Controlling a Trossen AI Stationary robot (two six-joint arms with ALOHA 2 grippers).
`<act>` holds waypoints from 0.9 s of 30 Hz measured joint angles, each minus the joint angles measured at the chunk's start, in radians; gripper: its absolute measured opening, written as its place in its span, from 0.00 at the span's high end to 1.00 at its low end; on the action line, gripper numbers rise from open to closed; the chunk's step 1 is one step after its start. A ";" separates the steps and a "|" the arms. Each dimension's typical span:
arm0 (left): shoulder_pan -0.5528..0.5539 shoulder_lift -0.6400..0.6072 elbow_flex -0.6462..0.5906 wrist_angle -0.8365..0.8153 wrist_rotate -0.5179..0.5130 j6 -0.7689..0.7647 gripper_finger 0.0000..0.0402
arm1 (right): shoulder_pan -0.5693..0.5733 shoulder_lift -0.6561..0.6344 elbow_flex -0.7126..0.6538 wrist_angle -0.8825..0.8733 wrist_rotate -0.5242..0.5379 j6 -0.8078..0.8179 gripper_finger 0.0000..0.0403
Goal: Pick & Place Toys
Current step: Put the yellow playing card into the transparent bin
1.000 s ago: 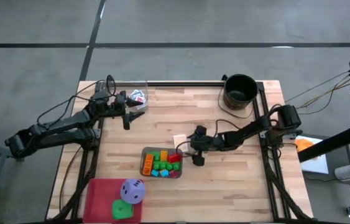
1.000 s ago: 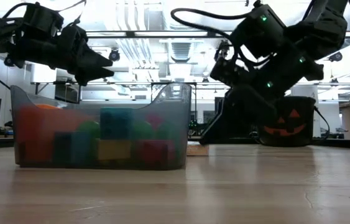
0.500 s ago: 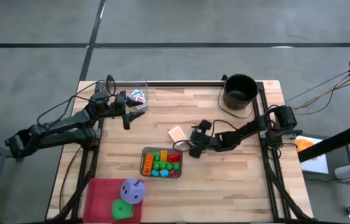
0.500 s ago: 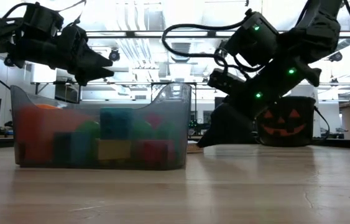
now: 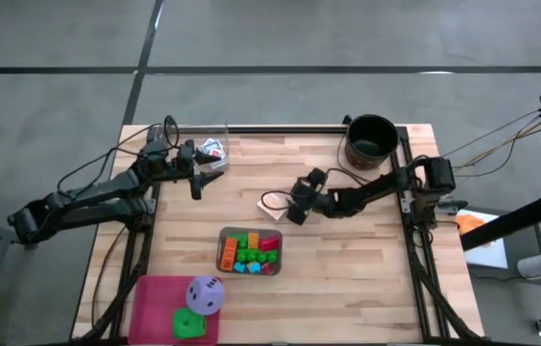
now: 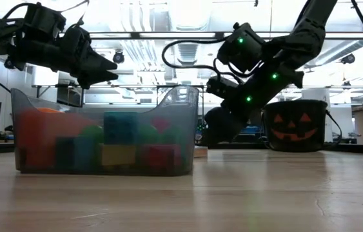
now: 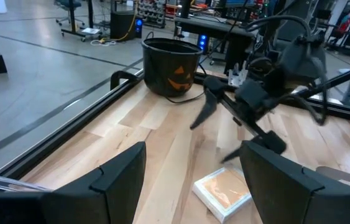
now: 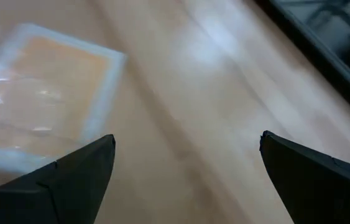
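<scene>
Your left arm reaches in from the table's left edge, its left gripper (image 5: pixel 196 181) raised near the far-left corner, just beside a clear box (image 5: pixel 214 151) holding a card. Its fingers stand apart with nothing between them. Bare wood lies open between it and the grey tray (image 5: pixel 248 251), which holds the coloured blocks (image 5: pixel 253 252) at mid-table. Near the front-left edge, a pink bin (image 5: pixel 155 306) carries the purple die (image 5: pixel 205 295) and green die (image 5: pixel 189 325). Your right arm stretches low from the right rail toward centre; its right gripper (image 5: pixel 289 208) is spread wide, empty, poised over the small white-edged box lying on the wood. The black bucket (image 5: pixel 372 142) sits at the far edge, well apart.
</scene>
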 joint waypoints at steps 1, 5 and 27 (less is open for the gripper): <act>0.000 0.000 0.000 -0.001 0.000 0.000 0.34 | 0.007 0.000 0.003 0.001 -0.020 -0.004 0.02; 0.000 0.000 0.000 -0.002 0.000 0.000 0.34 | 0.035 0.000 0.010 0.000 -0.038 -0.013 0.06; 0.000 0.000 0.000 -0.007 0.000 0.003 0.34 | 0.051 0.021 0.035 -0.009 -0.308 -0.046 0.96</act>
